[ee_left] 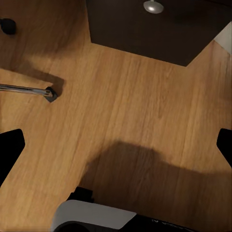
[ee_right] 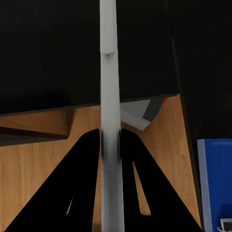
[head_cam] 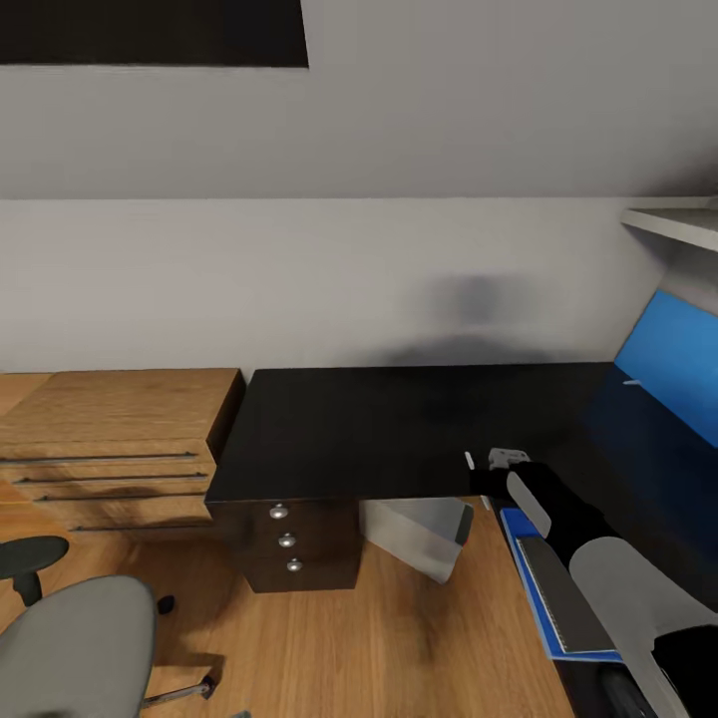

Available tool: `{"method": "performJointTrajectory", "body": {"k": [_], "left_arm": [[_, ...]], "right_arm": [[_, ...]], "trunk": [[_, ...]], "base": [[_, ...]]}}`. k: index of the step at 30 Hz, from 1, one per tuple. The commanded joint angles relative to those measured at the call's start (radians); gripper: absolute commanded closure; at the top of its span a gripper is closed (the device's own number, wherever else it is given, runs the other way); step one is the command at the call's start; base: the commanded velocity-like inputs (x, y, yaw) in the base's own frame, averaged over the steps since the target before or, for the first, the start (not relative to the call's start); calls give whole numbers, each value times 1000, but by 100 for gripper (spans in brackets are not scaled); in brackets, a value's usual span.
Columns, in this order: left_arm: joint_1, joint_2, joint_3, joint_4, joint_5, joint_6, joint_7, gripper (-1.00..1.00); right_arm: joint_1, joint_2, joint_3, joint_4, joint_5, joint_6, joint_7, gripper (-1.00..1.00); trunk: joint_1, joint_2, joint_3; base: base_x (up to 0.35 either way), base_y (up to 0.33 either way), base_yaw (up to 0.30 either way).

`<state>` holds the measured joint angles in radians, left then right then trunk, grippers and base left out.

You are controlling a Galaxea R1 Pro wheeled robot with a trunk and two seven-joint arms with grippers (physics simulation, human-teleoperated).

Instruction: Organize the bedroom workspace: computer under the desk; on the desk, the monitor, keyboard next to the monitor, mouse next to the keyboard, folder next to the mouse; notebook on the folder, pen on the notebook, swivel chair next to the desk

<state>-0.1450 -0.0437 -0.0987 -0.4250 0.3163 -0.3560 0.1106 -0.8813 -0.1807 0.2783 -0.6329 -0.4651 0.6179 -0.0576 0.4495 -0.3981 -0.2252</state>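
One black desk stands against the far wall, with three drawers at its left end, each with one round silver knob. One light grey computer sits under it. One light wooden drawer unit stands to the left, showing four dark handle lines. One grey swivel chair is at near left. One bright blue folder lies at near right with one dark grey notebook on it. One large blue panel leans at far right. One white pen sits between two black fingers.
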Motion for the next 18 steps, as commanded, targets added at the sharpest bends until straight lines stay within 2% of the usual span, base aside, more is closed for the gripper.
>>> {"method": "performJointTrajectory", "body": {"k": [1,18], "left_arm": [[-1,1,-9,0,5,-4,9,-100],[-1,-1,-10,0,4,-3,11,-100]], "right_arm": [[-1,-2,6,-1,-10,2,-5,100],[5,-1,4,8,-17,2,-4,100]], "trunk": [[1,-2,-2],[1,-2,-1]], "base": [[-11,0,0],[-1,0,-11]]}}
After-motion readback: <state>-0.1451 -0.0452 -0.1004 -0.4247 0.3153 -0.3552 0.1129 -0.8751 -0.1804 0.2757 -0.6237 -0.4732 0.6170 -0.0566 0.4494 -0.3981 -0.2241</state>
